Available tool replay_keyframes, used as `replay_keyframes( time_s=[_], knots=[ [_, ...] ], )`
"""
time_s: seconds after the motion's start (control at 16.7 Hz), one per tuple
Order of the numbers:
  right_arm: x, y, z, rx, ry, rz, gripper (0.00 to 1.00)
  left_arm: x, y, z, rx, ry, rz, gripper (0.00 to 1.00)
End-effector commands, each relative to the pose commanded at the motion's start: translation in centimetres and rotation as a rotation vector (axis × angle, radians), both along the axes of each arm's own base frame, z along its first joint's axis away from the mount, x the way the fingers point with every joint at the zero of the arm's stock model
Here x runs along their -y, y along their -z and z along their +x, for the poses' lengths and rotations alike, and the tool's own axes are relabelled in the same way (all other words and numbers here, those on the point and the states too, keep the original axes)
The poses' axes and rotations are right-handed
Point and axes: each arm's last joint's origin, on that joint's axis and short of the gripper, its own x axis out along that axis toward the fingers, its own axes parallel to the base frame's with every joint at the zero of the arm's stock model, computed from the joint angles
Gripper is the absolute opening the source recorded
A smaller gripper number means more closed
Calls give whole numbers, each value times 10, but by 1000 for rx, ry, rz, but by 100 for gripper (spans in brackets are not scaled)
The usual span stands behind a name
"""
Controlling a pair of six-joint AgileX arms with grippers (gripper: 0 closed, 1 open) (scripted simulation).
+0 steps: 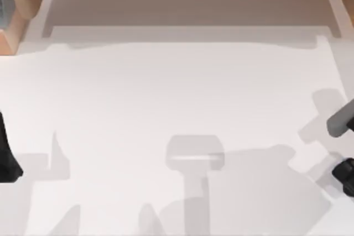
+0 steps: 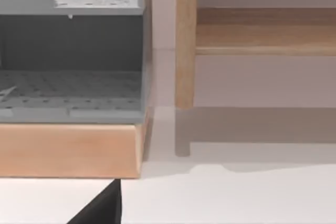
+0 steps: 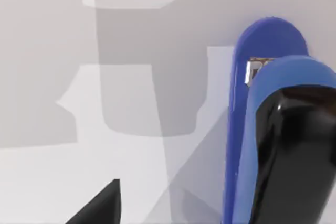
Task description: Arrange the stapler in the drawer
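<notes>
Stapler (image 3: 247, 129) x1, blue, by right claw (image 3: 210, 192).

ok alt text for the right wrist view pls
A bright blue stapler with a rounded end and a small pale metal mark fills the side of the frame, a glossy black part close over it. Behind lies the white table, crossed by grey shadows.
</notes>
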Motion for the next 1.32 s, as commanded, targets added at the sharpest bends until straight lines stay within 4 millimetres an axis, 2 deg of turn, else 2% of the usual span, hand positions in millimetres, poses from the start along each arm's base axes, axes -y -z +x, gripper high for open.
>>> replay_keyframes(
  time_s=[0.18, 0.42, 1.2, 1.32],
  knots=[
    [0, 21, -1, -2, 0, 0, 100, 0, 0, 0, 0, 0, 0, 100],
    [0, 24, -1, -6, -1, -1, 100, 0, 0, 0, 0, 0, 0, 100],
    [0, 24, -1, -6, -1, -1, 2, 0, 0, 0, 0, 0, 0, 100],
    [0, 24, -1, -6, -1, -1, 0, 0, 0, 0, 0, 0, 0, 100]
  ],
)
